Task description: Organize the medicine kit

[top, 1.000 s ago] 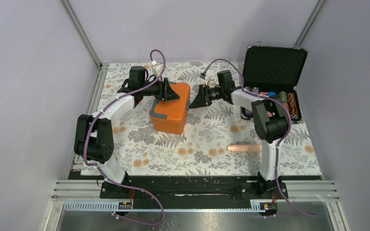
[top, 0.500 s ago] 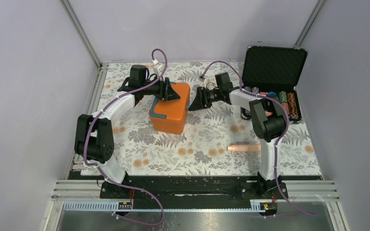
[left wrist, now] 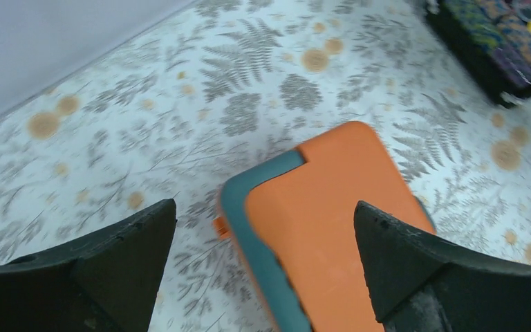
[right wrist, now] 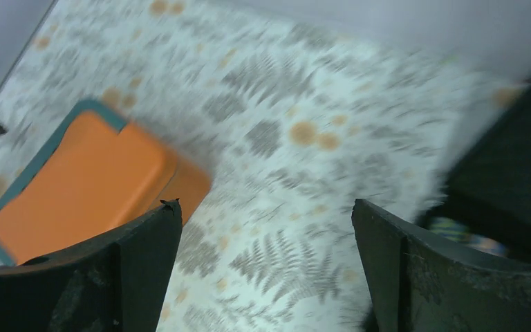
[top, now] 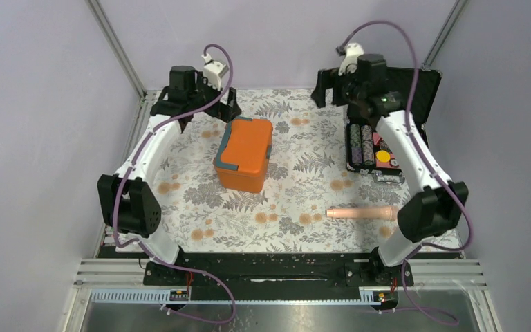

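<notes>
The medicine kit (top: 244, 153) is a bright orange box with a grey-teal rim. It stands closed on the floral mat, left of centre. My left gripper (top: 229, 107) hovers above and behind its far left corner, open. In the left wrist view the kit (left wrist: 339, 228) lies below the gap of the left gripper (left wrist: 264, 206), untouched. My right gripper (top: 323, 93) is raised at the back, right of the kit, also open. The right wrist view shows the kit (right wrist: 83, 187) at lower left and only mat under the right gripper (right wrist: 266, 204). The kit's inside is hidden.
A black case of poker chips (top: 373, 149) lies open at the back right, its lid (top: 425, 83) upright behind my right arm. A pale pink cylinder (top: 359, 212) lies on the mat (top: 283, 200) at the front right. Grey walls enclose the table.
Both grippers have left the kit, risen toward the back of the table and opened wide. The right arm has swung right, over the black case. The kit has not moved.
</notes>
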